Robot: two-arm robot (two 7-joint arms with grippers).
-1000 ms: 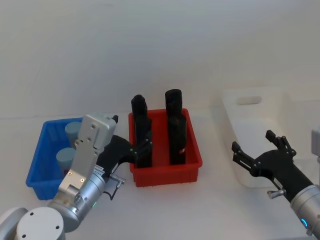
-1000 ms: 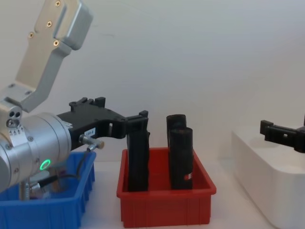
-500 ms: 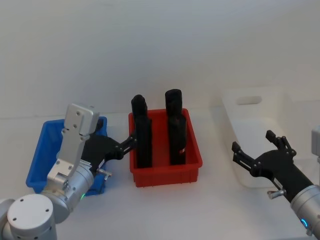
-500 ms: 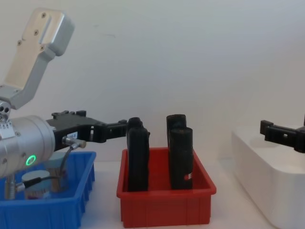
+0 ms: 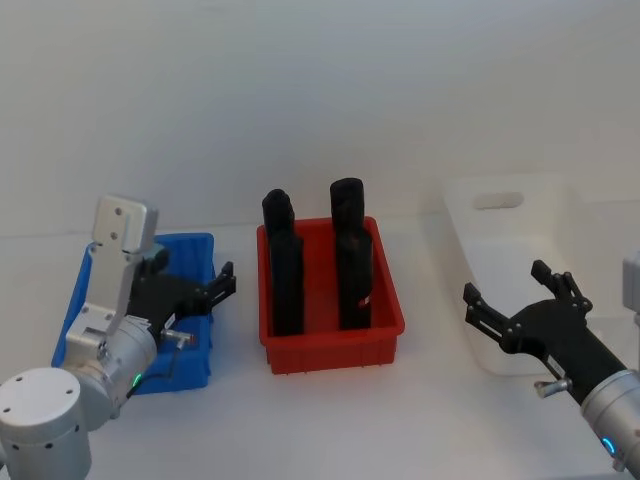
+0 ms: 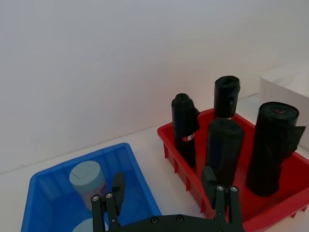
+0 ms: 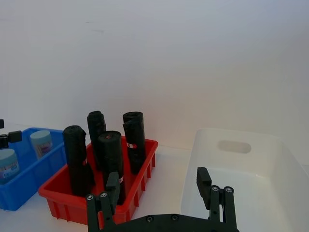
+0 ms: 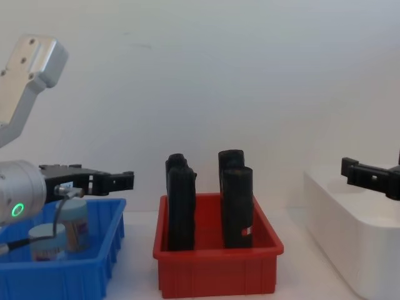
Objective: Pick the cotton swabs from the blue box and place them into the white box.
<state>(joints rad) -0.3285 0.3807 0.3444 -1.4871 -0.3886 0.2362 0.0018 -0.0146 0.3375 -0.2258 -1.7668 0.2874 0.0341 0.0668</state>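
A plain, matte off-white wall (image 5: 320, 90) spans the head view from nine o'clock over twelve to three. Toward six o'clock a smooth white tabletop (image 5: 330, 420) meets it at a faint seam. The light is soft and even, and shadows are weak.

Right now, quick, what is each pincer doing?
Left pincer: open, empty, above the low blue plastic bin.
Right pincer: open, empty, near the large white tub.

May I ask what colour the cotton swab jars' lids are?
Pale blue-green lids, clearest in the left wrist view.
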